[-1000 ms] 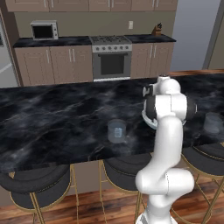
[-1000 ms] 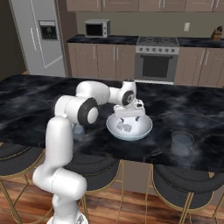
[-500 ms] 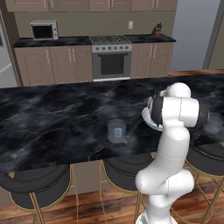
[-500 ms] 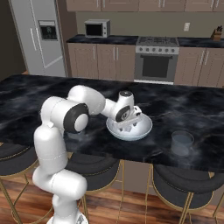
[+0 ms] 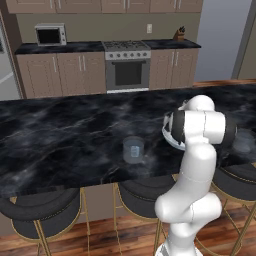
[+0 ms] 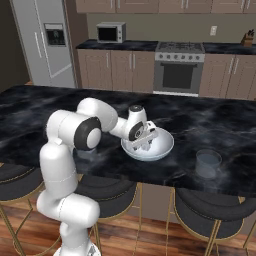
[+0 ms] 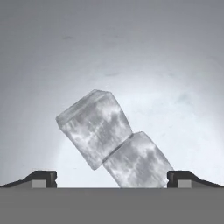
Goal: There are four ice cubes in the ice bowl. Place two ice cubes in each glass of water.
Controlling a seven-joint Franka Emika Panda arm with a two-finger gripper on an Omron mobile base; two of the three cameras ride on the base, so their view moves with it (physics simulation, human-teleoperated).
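Note:
The ice bowl (image 6: 166,145) is a wide white bowl on the dark marble counter; my arm hides most of it in the left base view, where its rim (image 5: 166,137) peeks out. My gripper (image 6: 144,146) reaches down inside the bowl, open. In the hand view two ice cubes (image 7: 94,126) (image 7: 138,160) lie touching on the pale bowl floor, between my spread fingertips (image 7: 44,177), which do not touch them. One glass of water (image 6: 208,163) stands right of the bowl. The other glass (image 5: 133,149) stands to its left.
The island's front edge runs just below the bowl, with dark round stools (image 6: 206,208) tucked under it. Across the aisle stand cabinets, an oven (image 6: 178,76), a microwave (image 6: 110,32) and a fridge (image 6: 47,45).
The hand has come down from above the bowl into it and tilted toward the cubes. The elbow has swung out. The jaws stayed open.

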